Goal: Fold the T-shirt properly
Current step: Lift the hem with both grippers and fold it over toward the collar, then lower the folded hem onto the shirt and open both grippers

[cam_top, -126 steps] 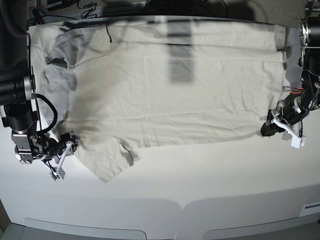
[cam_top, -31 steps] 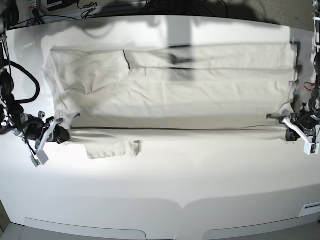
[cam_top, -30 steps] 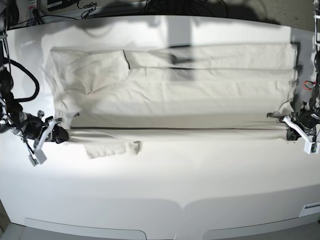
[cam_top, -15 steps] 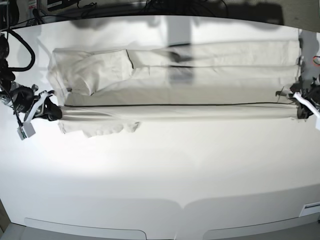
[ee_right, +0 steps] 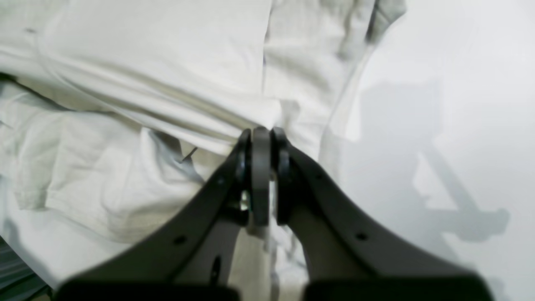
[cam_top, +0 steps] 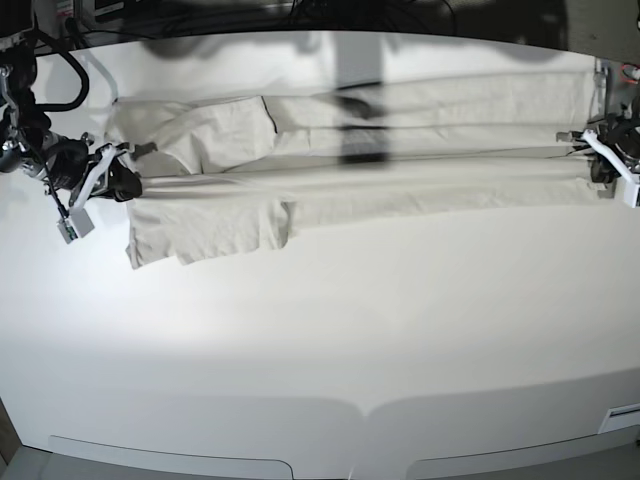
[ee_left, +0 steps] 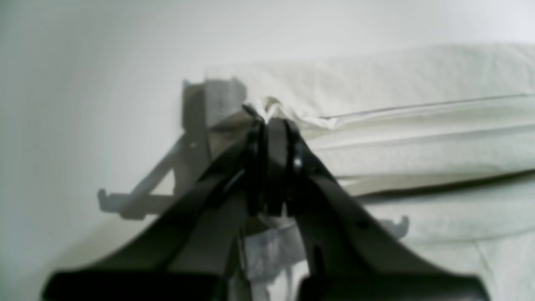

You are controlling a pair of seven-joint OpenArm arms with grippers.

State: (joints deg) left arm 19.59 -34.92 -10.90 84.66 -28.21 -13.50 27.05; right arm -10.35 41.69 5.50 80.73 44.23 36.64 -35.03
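Base view shows bare white table (cam_top: 330, 350) along the near edge, then the T-shirt (cam_top: 400, 185) as a long folded band spanning the far half, one sleeve flap spilling nearward by the left edge. Soft, light cotton, it likely sags unless held taut at its ends. The right gripper (cam_top: 118, 180) and left gripper (cam_top: 597, 165) are raised at opposite table edges, each reaching inward, jaws pressed together pinching the fold's end corners.
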